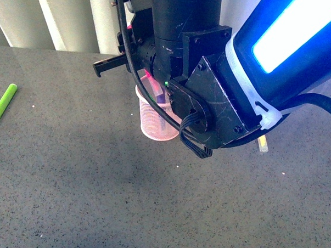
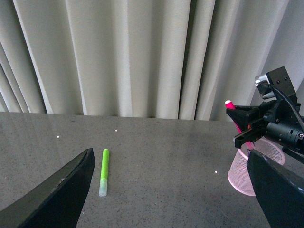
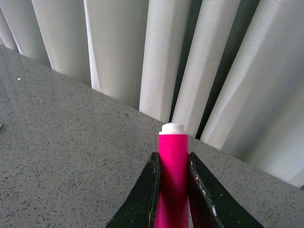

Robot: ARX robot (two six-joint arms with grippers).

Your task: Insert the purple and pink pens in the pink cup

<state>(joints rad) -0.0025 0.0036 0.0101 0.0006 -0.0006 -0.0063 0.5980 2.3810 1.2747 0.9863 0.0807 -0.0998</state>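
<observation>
My right gripper (image 3: 172, 159) is shut on the magenta-pink pen (image 3: 172, 175), whose white end sticks out past the fingers. In the left wrist view the same gripper (image 2: 243, 127) holds the pink pen (image 2: 232, 113) tilted over the pink mesh cup (image 2: 241, 178), with the pen's lower end at the cup's rim. In the front view my right arm (image 1: 211, 93) covers the top of the pink cup (image 1: 154, 126). The purple pen is hidden. My left gripper (image 2: 175, 199) is open and empty, high over the table, left of the cup.
A lime-green marker (image 2: 103, 172) lies on the grey table (image 2: 166, 156), left of the cup, and shows again as the green marker (image 1: 2, 107) at the front view's left edge. A yellow marker (image 1: 262, 143) peeks out under my right arm. Pleated curtains (image 2: 142, 57) hang behind the table.
</observation>
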